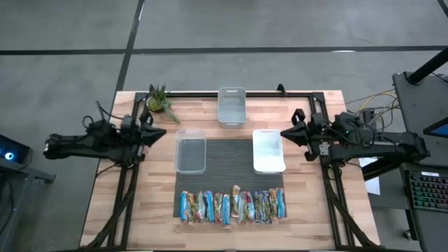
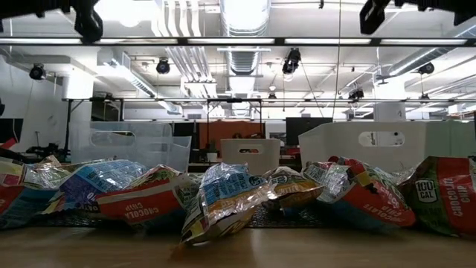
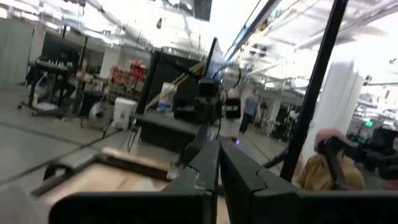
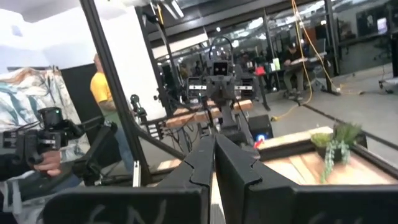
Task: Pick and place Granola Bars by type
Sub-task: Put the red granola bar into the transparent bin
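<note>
Several granola bars [image 1: 233, 206] in shiny blue, green and reddish wrappers lie side by side in a row on the near edge of a dark mat [image 1: 231, 183]. In the low view the granola bars [image 2: 223, 195] fill the foreground. My left gripper [image 1: 162, 133] hangs shut and empty above the table's left side, pointing toward the middle. My right gripper [image 1: 283, 133] hangs shut and empty above the right side, facing it. The wrist views show the left gripper's [image 3: 219, 168] and the right gripper's [image 4: 214, 162] fingers pressed together with nothing between them.
A clear bin [image 1: 190, 154] stands on the mat at the left and a white bin [image 1: 268, 150] at the right. Another clear bin [image 1: 232, 105] stands at the far middle. A small plant [image 1: 159, 100] sits at the far left corner. People stand in the room beyond.
</note>
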`<state>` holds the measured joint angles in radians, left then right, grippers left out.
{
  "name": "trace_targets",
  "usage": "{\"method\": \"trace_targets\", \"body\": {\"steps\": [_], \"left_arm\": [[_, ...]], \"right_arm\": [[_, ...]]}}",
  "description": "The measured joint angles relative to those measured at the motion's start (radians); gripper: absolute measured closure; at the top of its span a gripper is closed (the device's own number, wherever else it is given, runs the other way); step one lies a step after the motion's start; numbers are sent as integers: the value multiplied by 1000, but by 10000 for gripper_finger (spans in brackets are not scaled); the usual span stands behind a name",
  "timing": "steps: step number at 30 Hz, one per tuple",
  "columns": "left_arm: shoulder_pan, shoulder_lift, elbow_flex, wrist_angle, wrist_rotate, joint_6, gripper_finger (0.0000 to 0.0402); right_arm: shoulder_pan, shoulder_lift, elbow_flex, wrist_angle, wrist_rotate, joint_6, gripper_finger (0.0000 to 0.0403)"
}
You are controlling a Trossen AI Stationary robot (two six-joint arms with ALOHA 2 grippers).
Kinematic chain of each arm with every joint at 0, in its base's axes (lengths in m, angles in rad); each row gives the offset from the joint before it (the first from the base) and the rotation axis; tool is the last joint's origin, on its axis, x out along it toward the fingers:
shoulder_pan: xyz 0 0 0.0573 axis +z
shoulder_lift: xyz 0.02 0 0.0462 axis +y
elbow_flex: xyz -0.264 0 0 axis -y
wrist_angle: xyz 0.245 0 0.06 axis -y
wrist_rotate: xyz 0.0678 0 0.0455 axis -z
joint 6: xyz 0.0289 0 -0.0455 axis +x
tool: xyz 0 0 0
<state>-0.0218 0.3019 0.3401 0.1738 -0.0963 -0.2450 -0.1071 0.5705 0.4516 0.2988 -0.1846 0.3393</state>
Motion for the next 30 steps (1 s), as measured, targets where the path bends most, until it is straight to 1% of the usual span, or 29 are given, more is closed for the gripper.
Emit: {"method": "trace_targets", "body": {"steps": [3,9,16,22,27,30], "left_arm": [[0,-1,-57,12,0,-1,402],[0,-3,-157,123,-9,51,402],[0,-27,-185,123,-33,54,402],[0,-64,-203,71,-32,74,402],[0,-100,-250,71,5,38,402],[0,-115,-279,76,9,26,402]], "right_arm": [[0,0,-31,23,3,2,394],[0,0,-47,30,3,-2,394],[0,0,-47,30,2,1,394],[0,0,-47,30,2,1,394],[0,1,-47,29,2,1,394],[0,1,-47,29,2,1,394]]}}
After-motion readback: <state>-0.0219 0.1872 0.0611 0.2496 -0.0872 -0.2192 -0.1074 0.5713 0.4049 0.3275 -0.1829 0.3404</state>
